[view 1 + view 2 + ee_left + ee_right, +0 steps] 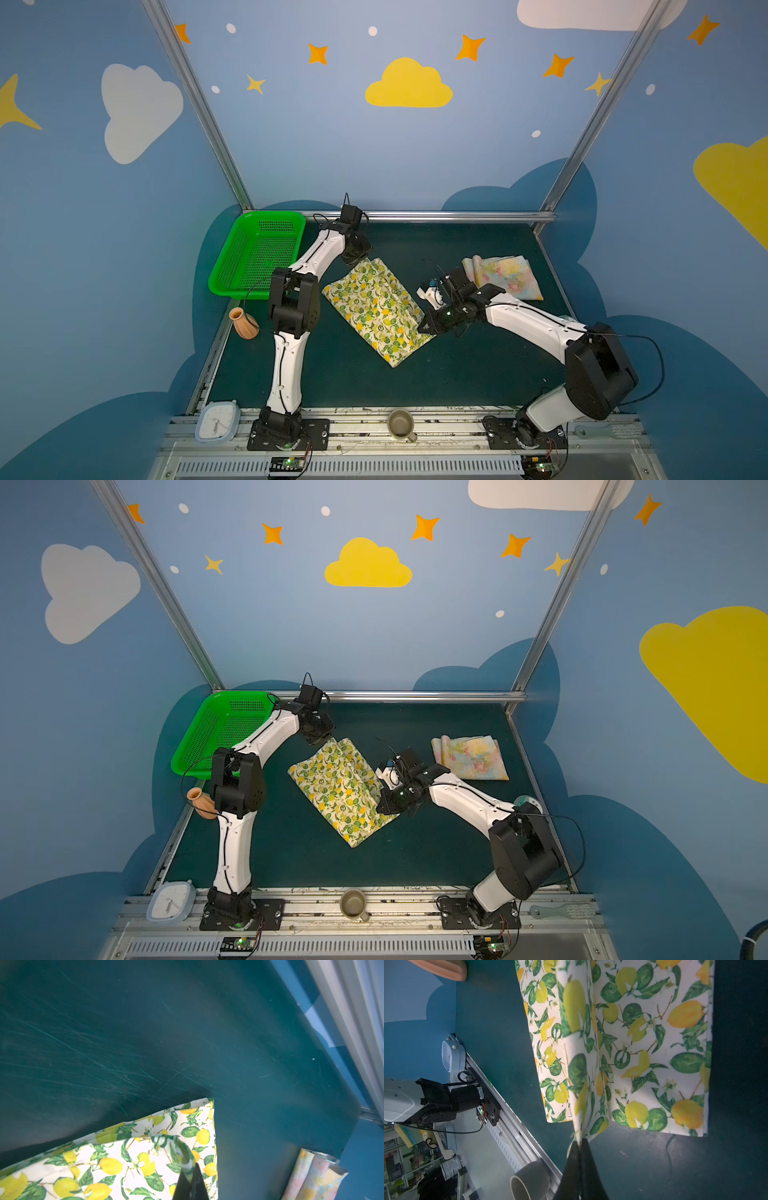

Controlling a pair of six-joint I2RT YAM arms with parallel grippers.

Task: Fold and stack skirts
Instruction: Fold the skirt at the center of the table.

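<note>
The cream lemon-print skirt (pixel 374 309) (pixel 336 789) lies in the middle of the dark green table, partly doubled over itself. My left gripper (pixel 360 260) (pixel 192 1165) is shut on the skirt's far corner, and a pinch of lemon cloth stands up between the black fingertips. My right gripper (pixel 424 328) (pixel 579 1141) is shut on the skirt's near right edge, lifting a ridge of cloth (pixel 581 1064). The pale yellow skirt with pink flowers (pixel 505 276) (pixel 471 757) lies folded at the back right, apart from both grippers; its rolled edge (pixel 311 1176) shows in the left wrist view.
A green mesh basket (pixel 232 257) sits at the back left, beside my left arm. A small clay vase (pixel 243 324) stands at the table's left edge. On the front rail are a pale blue clock (pixel 217 420) and a grey mug (pixel 401 424).
</note>
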